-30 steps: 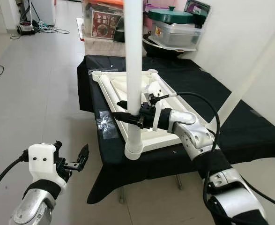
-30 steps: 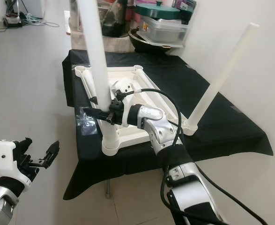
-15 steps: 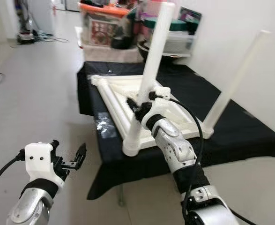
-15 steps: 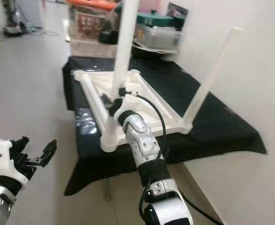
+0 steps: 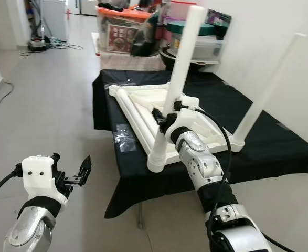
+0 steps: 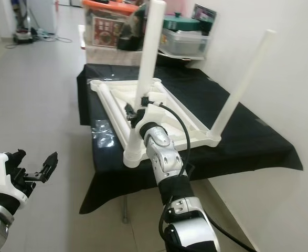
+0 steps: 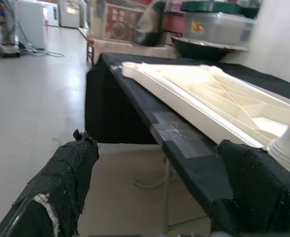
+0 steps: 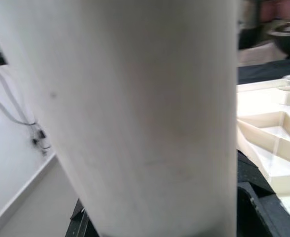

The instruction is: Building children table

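Before me in the left eye view, a white tabletop (image 5: pixel 143 100) lies upside down on a black-draped table (image 5: pixel 279 152); my right gripper (image 5: pixel 162 119) pinches the near white leg (image 5: pixel 177 84), which stands tilted in its corner socket, while a second leg (image 5: pixel 269 89) rises at the near right corner. Behind stand storage bins (image 5: pixel 122 31), contents blurred. Low beside the table edge, my left gripper (image 5: pixel 76 176) hovers with fingers spread. Along my left wrist view, both black fingers (image 7: pixel 68 173) frame the tabletop's rim (image 7: pixel 184 106). Close in my right wrist view, that leg (image 8: pixel 145 113) hides my fingers.
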{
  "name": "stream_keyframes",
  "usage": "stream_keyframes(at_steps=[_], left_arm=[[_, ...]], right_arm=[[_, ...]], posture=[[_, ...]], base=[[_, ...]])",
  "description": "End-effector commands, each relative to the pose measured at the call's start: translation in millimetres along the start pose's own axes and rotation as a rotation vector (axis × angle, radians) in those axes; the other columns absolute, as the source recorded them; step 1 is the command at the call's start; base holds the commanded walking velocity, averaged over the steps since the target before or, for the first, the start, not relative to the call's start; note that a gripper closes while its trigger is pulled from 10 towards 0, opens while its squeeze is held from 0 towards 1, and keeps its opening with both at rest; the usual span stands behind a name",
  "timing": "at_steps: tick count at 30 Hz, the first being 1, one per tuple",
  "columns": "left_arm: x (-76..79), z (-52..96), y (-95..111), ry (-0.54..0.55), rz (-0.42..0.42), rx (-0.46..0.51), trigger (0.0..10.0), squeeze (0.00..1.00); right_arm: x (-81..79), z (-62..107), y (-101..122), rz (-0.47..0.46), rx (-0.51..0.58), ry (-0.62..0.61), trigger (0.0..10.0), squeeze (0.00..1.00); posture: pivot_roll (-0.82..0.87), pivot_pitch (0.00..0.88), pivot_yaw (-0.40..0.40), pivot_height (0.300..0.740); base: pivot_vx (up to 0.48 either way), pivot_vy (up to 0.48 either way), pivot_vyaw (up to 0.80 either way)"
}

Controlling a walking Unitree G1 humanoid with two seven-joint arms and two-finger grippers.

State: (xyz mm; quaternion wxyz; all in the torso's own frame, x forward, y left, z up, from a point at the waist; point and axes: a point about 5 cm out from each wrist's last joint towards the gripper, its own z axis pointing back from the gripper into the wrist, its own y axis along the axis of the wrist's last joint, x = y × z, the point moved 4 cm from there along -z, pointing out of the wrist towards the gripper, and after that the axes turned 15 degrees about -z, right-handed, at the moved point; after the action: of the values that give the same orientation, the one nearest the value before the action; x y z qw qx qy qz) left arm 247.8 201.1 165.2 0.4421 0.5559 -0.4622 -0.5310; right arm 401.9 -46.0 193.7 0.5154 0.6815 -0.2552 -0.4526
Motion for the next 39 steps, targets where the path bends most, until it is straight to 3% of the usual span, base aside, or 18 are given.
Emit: stream_keyframes(at_steps=[1,2,4,6,9,11,12,14,15,16,17,23,29,31,38,39], left_arm=[[3.3,-0.6,-3.6,-0.007,0.009,-0.011,10.0,0.0],[3.3,-0.6,-3.6,-0.007,0.009,-0.011,10.0,0.0],[2.1,-2.1,-3.7,0.001,0.01,-0.011,10.0,0.0],[2.1,-2.1,-3.7,0.001,0.01,-0.011,10.0,0.0],[2.8,-2.7,-3.5,0.002,0.01,-0.011,10.0,0.0],[2.8,-2.7,-3.5,0.002,0.01,-0.011,10.0,0.0],[3.1,-2.2,-4.1,0.002,0.009,-0.014,10.0,0.0],[3.1,-2.2,-4.1,0.002,0.009,-0.014,10.0,0.0],[2.1,-1.7,-4.5,0.003,0.007,-0.016,10.0,0.0],[2.1,-1.7,-4.5,0.003,0.007,-0.016,10.0,0.0],[1.3,-1.9,-4.6,0.003,0.006,-0.017,10.0,0.0],[1.3,-3.6,-4.8,-0.008,0.0,-0.019,10.0,0.0],[2.2,-4.3,-5.8,-0.01,-0.003,-0.021,10.0,0.0],[4.6,-4.1,-6.5,-0.007,-0.005,-0.024,10.0,0.0],[3.9,-3.2,-7.8,0.001,-0.007,-0.029,10.0,0.0],[2.9,-3.6,-7.5,0.002,-0.009,-0.028,10.0,0.0]], right_arm=[[-8.2,1.7,-10.7,-0.015,-0.062,0.092,10.0,0.0],[-8.2,1.7,-10.7,-0.015,-0.062,0.092,10.0,0.0],[7.4,-0.7,-4.4,0.015,-0.069,0.041,10.0,0.0],[7.4,-0.7,-4.4,0.015,-0.069,0.041,10.0,0.0],[24.5,-2.2,0.0,0.007,-0.032,-0.097,10.0,0.0],[24.5,-2.2,0.0,0.007,-0.032,-0.097,10.0,0.0],[35.9,1.1,-1.7,-0.008,-0.001,-0.213,10.0,0.0],[35.9,1.1,-1.7,-0.008,-0.001,-0.213,10.0,0.0],[47.7,9.4,-12.0,-0.069,0.021,-0.368,10.0,0.0],[47.7,9.4,-12.0,-0.069,0.021,-0.368,10.0,0.0],[52.5,16.2,-24.8,-0.125,0.014,-0.464,10.0,0.0],[52.8,20.8,-41.1,-0.207,-0.045,-0.531,10.0,0.0],[55.4,19.2,-37.9,-0.193,-0.046,-0.521,10.0,0.0],[59.9,23.5,-37.6,-0.138,-0.044,-0.569,10.0,0.0],[61.0,29.5,-37.9,-0.148,-0.022,-0.641,10.0,0.0],[57.1,28.4,-36.4,-0.158,-0.013,-0.628,10.0,0.51]], posture=[[0.14,0.0,-0.128,0.74],[0.14,0.0,-0.128,0.74],[0.14,0.0,-0.131,0.74],[0.14,0.0,-0.131,0.74],[0.14,0.0,-0.129,0.74],[0.14,0.0,-0.129,0.74],[0.15,0.0,-0.127,0.74],[0.15,0.0,-0.127,0.74],[0.14,0.0,-0.121,0.74],[0.14,0.0,-0.121,0.74],[0.15,0.0,-0.118,0.74],[0.13,0.0,-0.11,0.74],[0.14,0.0,-0.113,0.74],[0.14,0.0,-0.115,0.74],[0.14,0.0,-0.117,0.74],[0.14,0.0,-0.113,0.74]], base=[[0.0,0.0,0.0],[0.0,0.0,0.0],[0.0,0.0,0.0],[0.0,0.0,0.0],[0.0,0.0,0.0],[0.0,0.0,0.0],[0.0,0.0,0.0],[0.0,0.0,0.0],[0.0,0.0,0.0],[0.0,0.0,0.0],[0.0,0.0,0.0],[0.0,0.0,0.0],[0.0,0.0,0.0],[0.0,0.0,0.0],[0.0,0.0,0.0],[0.0,0.0,0.0]])
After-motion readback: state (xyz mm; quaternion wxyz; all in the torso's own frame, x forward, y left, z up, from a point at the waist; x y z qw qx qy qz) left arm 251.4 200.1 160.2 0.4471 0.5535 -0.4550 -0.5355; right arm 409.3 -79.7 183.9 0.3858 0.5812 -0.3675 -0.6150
